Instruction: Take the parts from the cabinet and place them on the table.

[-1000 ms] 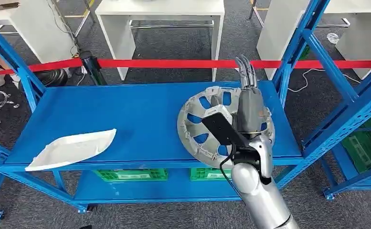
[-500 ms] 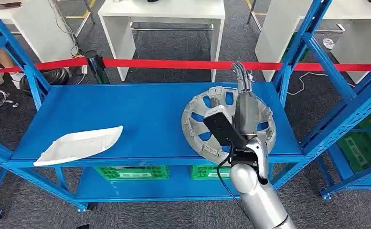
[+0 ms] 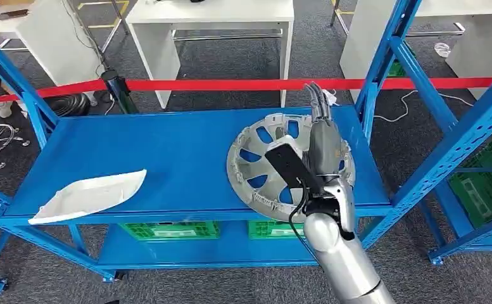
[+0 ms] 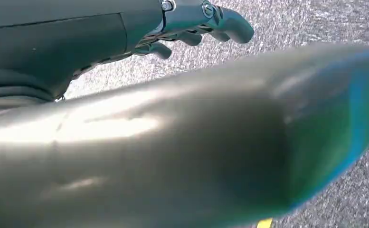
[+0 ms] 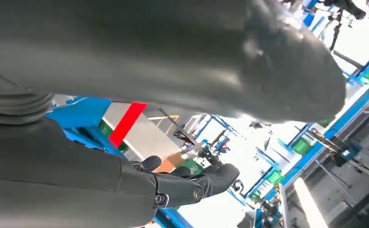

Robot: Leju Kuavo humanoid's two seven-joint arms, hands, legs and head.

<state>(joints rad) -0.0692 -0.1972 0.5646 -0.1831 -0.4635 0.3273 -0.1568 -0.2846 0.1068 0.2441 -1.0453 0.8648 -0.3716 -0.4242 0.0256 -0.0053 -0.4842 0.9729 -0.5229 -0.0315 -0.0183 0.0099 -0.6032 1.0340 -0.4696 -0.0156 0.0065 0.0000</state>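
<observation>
Blue steel shelving (image 3: 167, 149), the cabinet, is seen from above in the head view, its top shelf carrying two parts. Largest of them is a round silver wheel cover (image 3: 256, 168), lying at the shelf's right end with its near rim jutting over the front edge. Over it the right hand (image 3: 322, 145) is stretched, fingers (image 3: 316, 98) pointing away toward the back of the shelf; whether they are clenched on the cover or merely laid across it cannot be told. A white curved panel (image 3: 88, 195) lies well apart at the left front corner, untouched. Beyond a red barrier tape (image 3: 230, 84) a white bench (image 3: 211, 12) stands. In the left wrist view the left hand (image 4: 192, 23) is seen over grey carpet, fingers loosely curled, nothing held. As a judgement: with the hold uncertain and the cover overhanging, a lift could tip it off the front edge, or its far rim could snag the blue upright (image 3: 382, 63)
</observation>
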